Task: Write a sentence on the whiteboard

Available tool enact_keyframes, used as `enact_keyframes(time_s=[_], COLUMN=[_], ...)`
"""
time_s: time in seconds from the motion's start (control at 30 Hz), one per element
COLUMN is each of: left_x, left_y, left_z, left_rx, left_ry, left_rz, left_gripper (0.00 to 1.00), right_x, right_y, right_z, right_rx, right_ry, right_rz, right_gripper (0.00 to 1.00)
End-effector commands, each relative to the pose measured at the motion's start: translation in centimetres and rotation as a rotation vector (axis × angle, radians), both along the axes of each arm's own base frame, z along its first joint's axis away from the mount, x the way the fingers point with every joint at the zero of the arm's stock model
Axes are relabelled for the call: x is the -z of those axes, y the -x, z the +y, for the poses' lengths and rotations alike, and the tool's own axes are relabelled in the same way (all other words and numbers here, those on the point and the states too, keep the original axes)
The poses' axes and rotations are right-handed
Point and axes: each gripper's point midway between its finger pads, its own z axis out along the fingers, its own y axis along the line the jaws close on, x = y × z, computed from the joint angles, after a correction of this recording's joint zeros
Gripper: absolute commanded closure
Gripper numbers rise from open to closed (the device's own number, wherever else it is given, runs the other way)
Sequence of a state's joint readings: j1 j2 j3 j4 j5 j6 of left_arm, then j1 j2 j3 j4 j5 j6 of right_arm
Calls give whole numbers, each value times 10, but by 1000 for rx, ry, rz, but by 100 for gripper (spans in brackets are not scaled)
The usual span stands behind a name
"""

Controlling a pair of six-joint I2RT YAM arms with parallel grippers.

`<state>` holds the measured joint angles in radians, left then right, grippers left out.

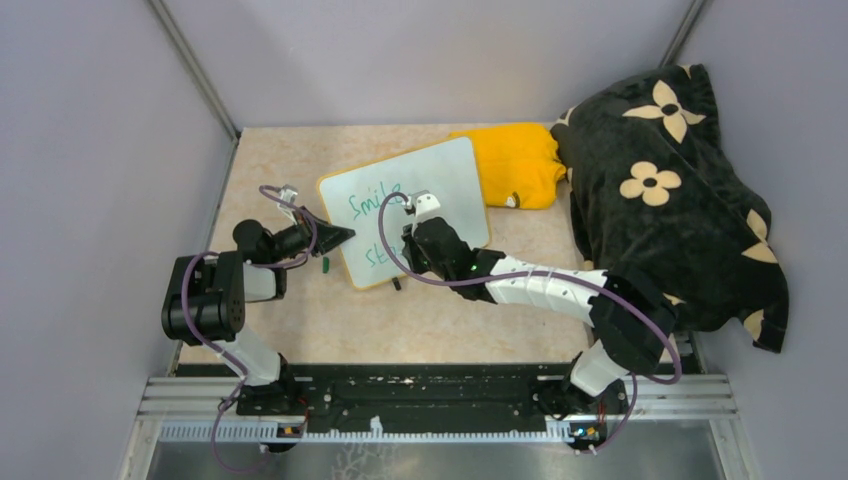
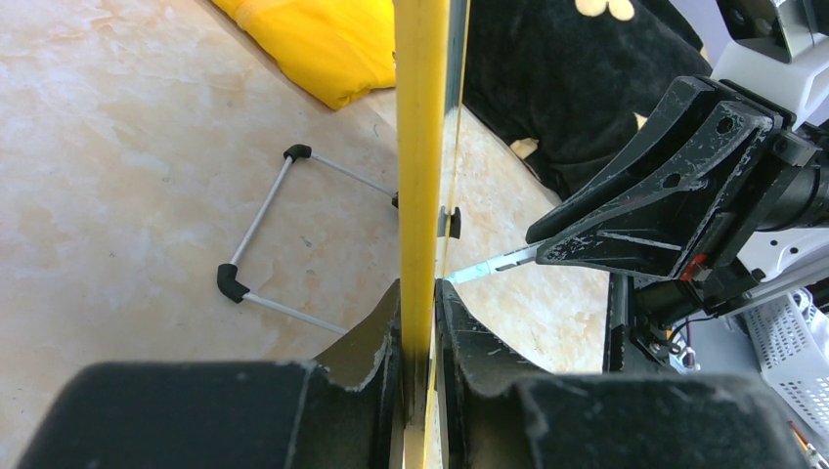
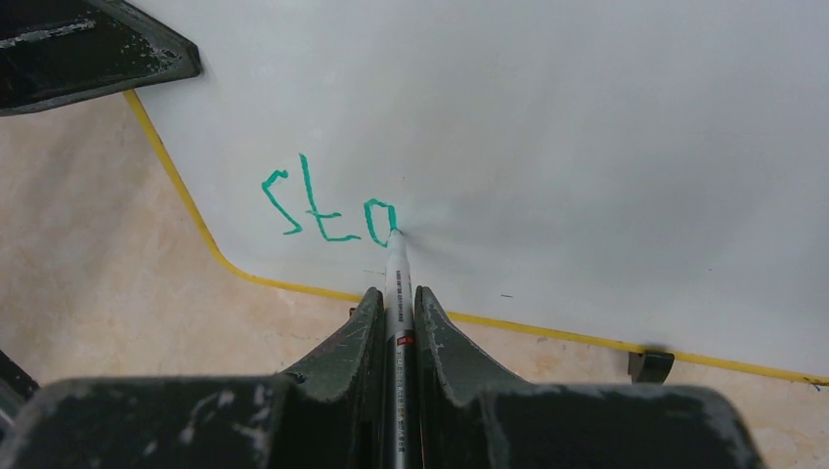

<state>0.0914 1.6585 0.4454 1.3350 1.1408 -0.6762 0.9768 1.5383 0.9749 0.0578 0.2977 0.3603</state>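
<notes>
Only right wrist shows sentence (image 3: 327,210) at "sta"; right gripper (image 3: 397,298) clamps one marker (image 3: 396,266). Left gripper (image 2: 418,289) pinches one whiteboard (image 3: 547,127) rim.

Overhead and close wrist views of whiteboard (image 1: 455,178)

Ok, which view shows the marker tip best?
Right wrist: the marker points straight up the frame, tip on the whiteboard at the green "sta". Left wrist shows only a side-on sliver; the top view hides it.
</notes>
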Motion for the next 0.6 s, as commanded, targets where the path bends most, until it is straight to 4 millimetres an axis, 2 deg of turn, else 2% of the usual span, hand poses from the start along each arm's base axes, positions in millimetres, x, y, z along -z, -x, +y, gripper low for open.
enact_keyframes(time_s=[0.0,0.23,0.37,0.57], left_x=[-9,-10,-10,-10], left_y=[2,2,2,2], left_z=[-5,-5,-5,-5], left_rx=[35,35,35,34], left_ry=[-13,-13,-13,-13], left_rz=[-52,-54,-56,-56], left_gripper=[80,80,80,80], right_x=[-25,-62,-67,-63], right_y=[-13,-6,-9,-12], right_z=[-11,-6,-4,0], right_rx=[53,11,14,9], right_ry=[-49,-152,-151,-142], right_rz=[-55,-101,-111,-102], right_gripper=[100,100,100,100])
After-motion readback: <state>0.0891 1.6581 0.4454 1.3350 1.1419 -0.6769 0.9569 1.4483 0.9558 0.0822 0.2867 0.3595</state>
